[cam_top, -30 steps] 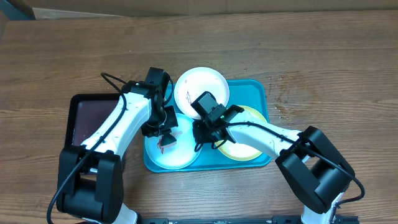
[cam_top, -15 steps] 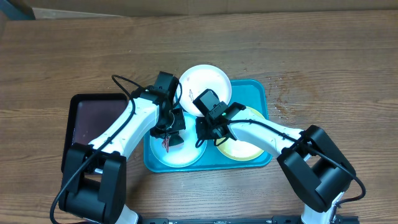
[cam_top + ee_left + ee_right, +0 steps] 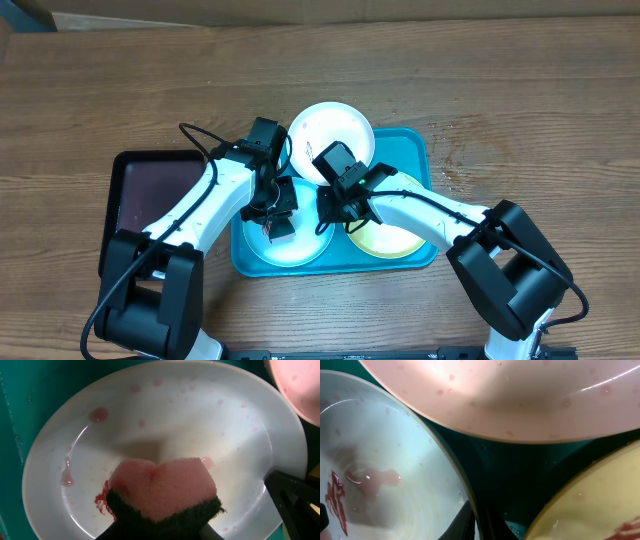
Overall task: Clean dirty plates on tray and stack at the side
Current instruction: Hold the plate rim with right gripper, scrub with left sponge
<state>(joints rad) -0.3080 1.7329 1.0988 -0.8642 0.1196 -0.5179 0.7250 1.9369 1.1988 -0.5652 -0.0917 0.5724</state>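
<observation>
Turquoise tray (image 3: 417, 150): lies at mid-desk between the two arms, holding two plates in its bed and the edge of a third on its far rim.
Pale blue plate (image 3: 300, 252): sits flat in the tray's left half, wet and glossy, dotted with faint pink droplets.
Red smear (image 3: 102, 500): a small streak on the blue plate's floor, touching the sponge's lower left corner.
Sponge (image 3: 165, 485): pink below with a dark scouring layer on top, pressed onto the middle of the blue plate.
Left claw (image 3: 272, 222): reaches down over the blue plate and grips the sponge, which bulges between its fingers.
Right claw (image 3: 480, 522): closed, pinching the blue plate's right rim between its two fingers.
Yellow-green plate (image 3: 400, 240): rests in the tray's right half, just beside the blue plate, with a red streak showing near its edge in the right wrist view.
White plate (image 3: 335, 125): lies across the tray's far rim, partly over the desk, its near edge overhanging the gap between the other two plates; pink specks mark its surface.
Dark tray (image 3: 140, 190): sits on the desk just left of the turquoise one, partly beneath the left arm.
Desk (image 3: 520, 90): brown wood grain.
</observation>
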